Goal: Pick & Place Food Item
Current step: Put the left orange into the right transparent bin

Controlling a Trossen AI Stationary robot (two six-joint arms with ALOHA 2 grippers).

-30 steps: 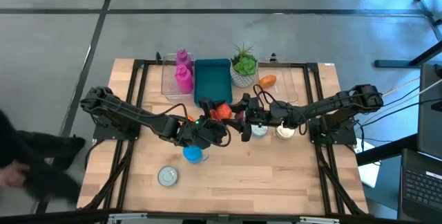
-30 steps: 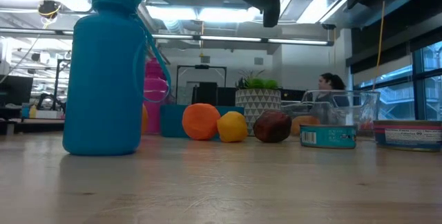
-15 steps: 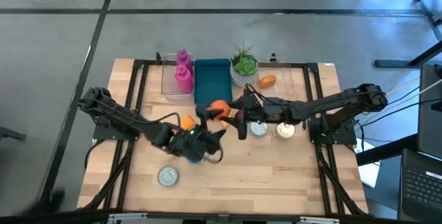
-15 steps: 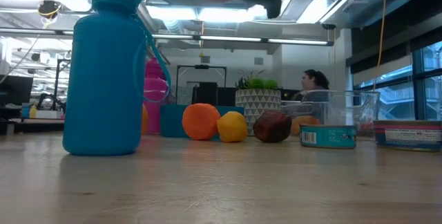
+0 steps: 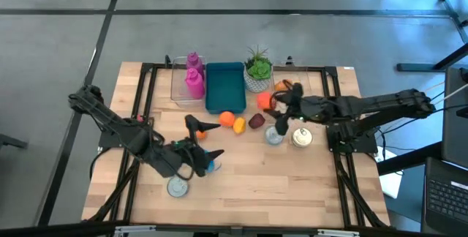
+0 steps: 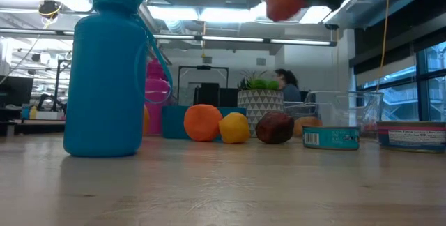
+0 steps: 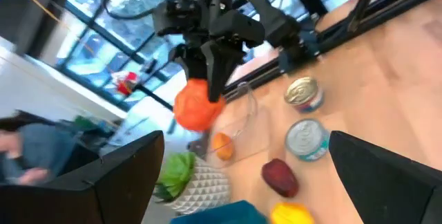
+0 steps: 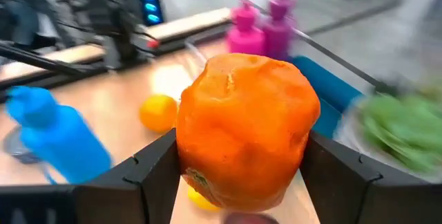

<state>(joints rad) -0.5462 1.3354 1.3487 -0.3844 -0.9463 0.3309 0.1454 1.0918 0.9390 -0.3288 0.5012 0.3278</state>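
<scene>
My right gripper (image 5: 268,105) is shut on an orange-red fruit (image 8: 245,137), held high above the table's far middle; the fruit also shows in the low view (image 6: 284,3) and in the left wrist view (image 7: 197,108). On the table below lie an orange (image 5: 227,118), a lemon (image 5: 239,126) and a dark red fruit (image 5: 256,121). My left gripper (image 5: 210,140) stands open and holds nothing, left of these and above the blue bottle (image 5: 210,165). Its two fingers (image 7: 124,175) stand wide apart in its wrist view. My right gripper pinches the orange-red fruit between its two fingers, one on each of its opposite sides (image 8: 186,148). The fingers (image 7: 210,68) come slanting down from the table's right side. The fruit sits at their free ends, lifted clear of the table.
A blue tray (image 5: 224,83), pink bottles (image 5: 194,76), a potted plant (image 5: 258,71) and clear containers (image 5: 313,91) line the far edge. Two cans (image 5: 275,137) (image 5: 301,138) stand right of the fruits, and a third can (image 5: 178,186) lies near the front left.
My right gripper has carried the orange-red fruit toward the table's right and far side, tipping more level. My left gripper has drawn back toward the table's left and near edge, away from the fruit. The fruits on the table have kept still.
</scene>
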